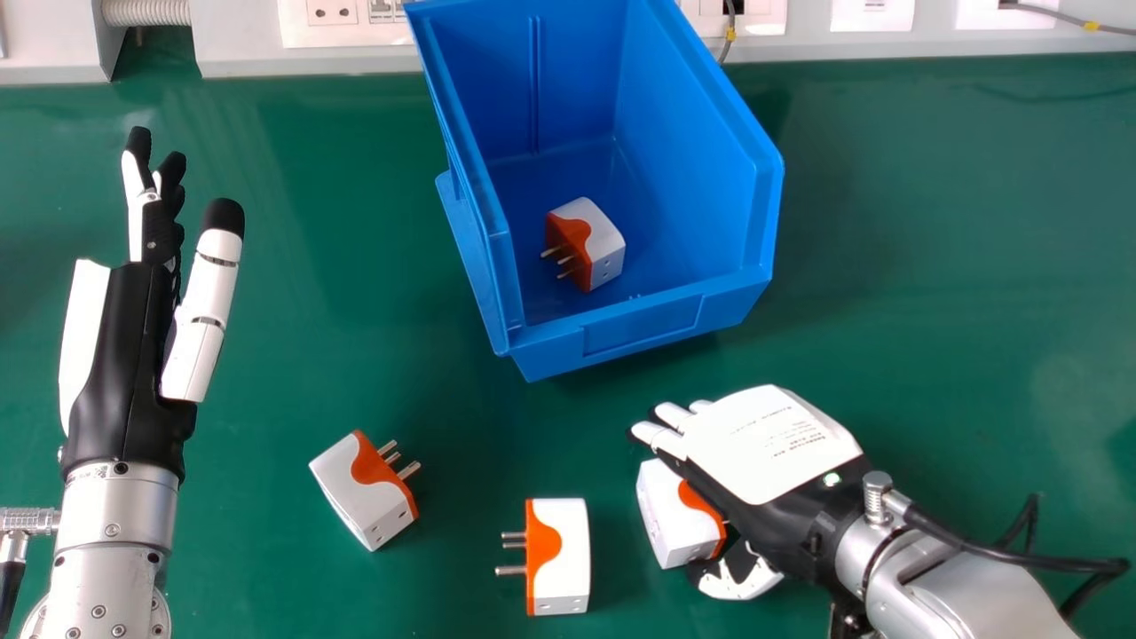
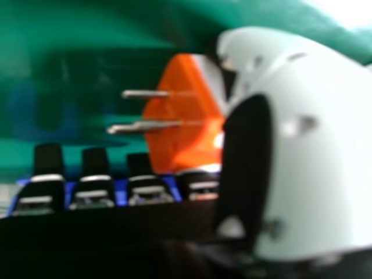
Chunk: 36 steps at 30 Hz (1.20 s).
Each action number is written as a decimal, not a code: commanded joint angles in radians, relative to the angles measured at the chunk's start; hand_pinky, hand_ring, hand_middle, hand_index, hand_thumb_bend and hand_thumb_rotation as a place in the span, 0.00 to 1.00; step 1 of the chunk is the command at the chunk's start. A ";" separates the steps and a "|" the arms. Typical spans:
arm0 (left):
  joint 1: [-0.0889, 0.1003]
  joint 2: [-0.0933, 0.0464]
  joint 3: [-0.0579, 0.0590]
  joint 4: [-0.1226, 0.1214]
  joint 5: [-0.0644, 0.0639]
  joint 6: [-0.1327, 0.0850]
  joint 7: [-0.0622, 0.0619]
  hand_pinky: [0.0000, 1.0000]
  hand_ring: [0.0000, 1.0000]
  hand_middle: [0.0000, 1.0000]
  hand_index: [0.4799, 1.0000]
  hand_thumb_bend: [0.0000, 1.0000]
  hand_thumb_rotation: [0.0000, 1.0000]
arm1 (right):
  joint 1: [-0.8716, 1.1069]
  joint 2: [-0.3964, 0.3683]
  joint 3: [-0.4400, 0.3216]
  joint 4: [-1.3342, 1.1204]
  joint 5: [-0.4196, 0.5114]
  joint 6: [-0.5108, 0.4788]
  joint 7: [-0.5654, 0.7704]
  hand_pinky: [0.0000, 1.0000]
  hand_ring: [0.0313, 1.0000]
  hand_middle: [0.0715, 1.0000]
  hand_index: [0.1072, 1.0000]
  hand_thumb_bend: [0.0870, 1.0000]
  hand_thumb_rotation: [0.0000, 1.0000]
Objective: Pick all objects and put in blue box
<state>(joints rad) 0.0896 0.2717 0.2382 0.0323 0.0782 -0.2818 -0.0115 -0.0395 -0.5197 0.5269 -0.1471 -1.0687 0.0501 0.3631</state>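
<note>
Slants a silver forearm (image 1: 976, 590) in from the lower right corner of the head view, nearest the camera, with the right hand (image 1: 768, 453) at its end, back turned upward. Has that hand open around a not yet gripped adapter (image 1: 666, 524), white and orange, between a bent thumb and the fingers; in the right hand view, points metal pins out from the orange face. Cannot tell of any gap beneath it. Extends the left hand (image 1: 124, 355) up the left side of the head view, with straight fingers and the thumb well apart from them, gripping nothing.

Has a middle adapter (image 1: 568, 555) at bottom centre on the green surface (image 1: 266, 311), with pins to the left, and a left adapter (image 1: 351, 493) just left of centre, tilted, with pins toward the upper right. Holds a boxed adapter (image 1: 599, 235) inside the blue box (image 1: 643, 328) at upper centre, near the front wall. Lines the top edge with wall sockets (image 1: 333, 13).
</note>
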 commanded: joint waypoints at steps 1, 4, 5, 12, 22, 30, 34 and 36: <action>-0.011 0.008 0.000 -0.019 0.006 -0.013 0.005 1.00 1.00 1.00 1.00 0.44 1.00 | -0.006 0.014 0.025 0.020 0.004 -0.026 0.007 0.85 0.92 0.95 0.91 0.38 0.29; -0.010 0.008 0.001 -0.019 0.005 -0.015 0.005 1.00 1.00 1.00 1.00 0.44 1.00 | -0.011 0.016 0.030 0.025 -0.008 -0.026 0.008 0.85 0.92 0.95 0.90 0.36 0.30; -0.010 0.009 0.001 -0.018 0.005 -0.015 0.005 1.00 1.00 1.00 1.00 0.44 1.00 | -0.012 0.017 0.031 0.025 -0.010 -0.025 0.008 0.85 0.92 0.95 0.90 0.35 0.30; -0.010 0.009 0.001 -0.019 0.004 -0.016 0.004 1.00 1.00 1.00 1.00 0.44 1.00 | -0.016 0.017 0.032 0.030 -0.012 -0.028 0.003 0.85 0.92 0.95 0.90 0.33 0.30; -0.013 0.007 -0.001 -0.019 0.004 -0.012 0.004 1.00 1.00 1.00 1.00 0.44 1.00 | -0.020 0.022 0.032 0.033 -0.006 -0.033 0.001 0.85 0.92 0.95 0.90 0.34 0.26; -0.013 0.007 -0.001 -0.022 0.007 -0.008 0.006 0.99 1.00 1.00 1.00 0.43 1.00 | -0.035 0.017 0.046 0.034 -0.009 -0.044 0.040 0.85 0.92 0.95 0.90 0.35 0.27; -0.011 0.004 -0.003 -0.029 0.011 -0.006 0.009 0.99 1.00 1.00 1.00 0.44 1.00 | -0.045 0.003 0.052 0.037 -0.003 -0.065 0.048 0.86 0.93 0.96 0.90 0.35 0.29; -0.012 0.004 -0.004 -0.029 0.013 -0.005 0.010 1.00 1.00 1.00 1.00 0.44 1.00 | -0.051 -0.002 0.055 0.044 0.000 -0.078 0.051 0.86 0.93 0.96 0.91 0.36 0.29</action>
<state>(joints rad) 0.0896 0.2717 0.2379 0.0285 0.0802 -0.2808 -0.0103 -0.1014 -0.5272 0.5476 -0.1193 -1.0767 0.0051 0.3993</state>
